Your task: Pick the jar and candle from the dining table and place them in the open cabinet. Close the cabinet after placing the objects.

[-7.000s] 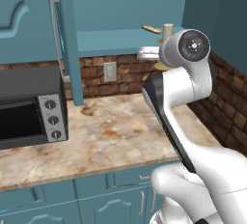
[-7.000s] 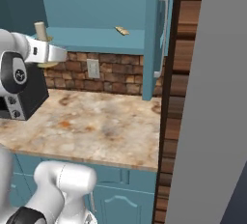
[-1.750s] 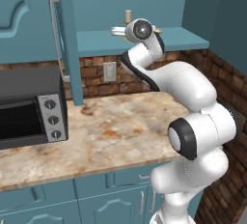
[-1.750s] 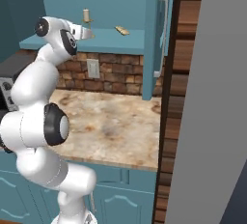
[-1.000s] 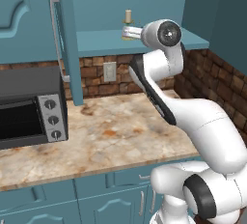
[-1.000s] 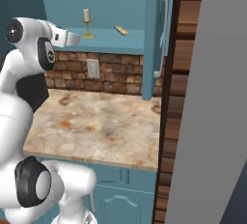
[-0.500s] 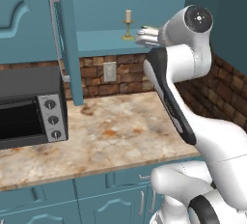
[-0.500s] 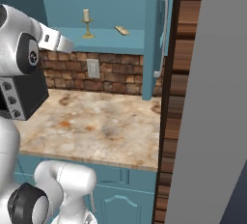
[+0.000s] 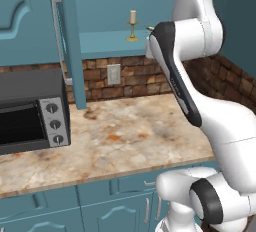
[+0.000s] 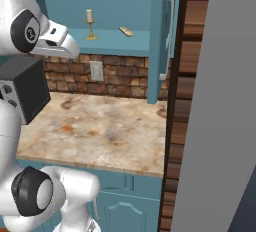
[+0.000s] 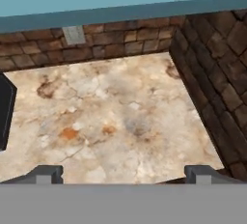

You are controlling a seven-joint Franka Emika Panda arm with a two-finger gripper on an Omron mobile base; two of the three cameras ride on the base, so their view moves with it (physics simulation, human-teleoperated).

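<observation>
On the cabinet (image 9: 105,43) shelf, candle (image 9: 132,25) upright, long axis vertical

A kitchen is showing here: teal cupboards (image 9: 30,21) hanging over a marbled surface (image 9: 125,136), a toaster oven (image 9: 30,111), brick backsplash (image 9: 135,73).

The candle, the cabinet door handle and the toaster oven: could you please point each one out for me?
candle (image 9: 132,17), left base view, on the cream stub above the brass holder.
cabinet door handle (image 10: 168,36), right base view, midway along the silver bar.
toaster oven (image 9: 30,107), left base view, on its dark front.
</observation>
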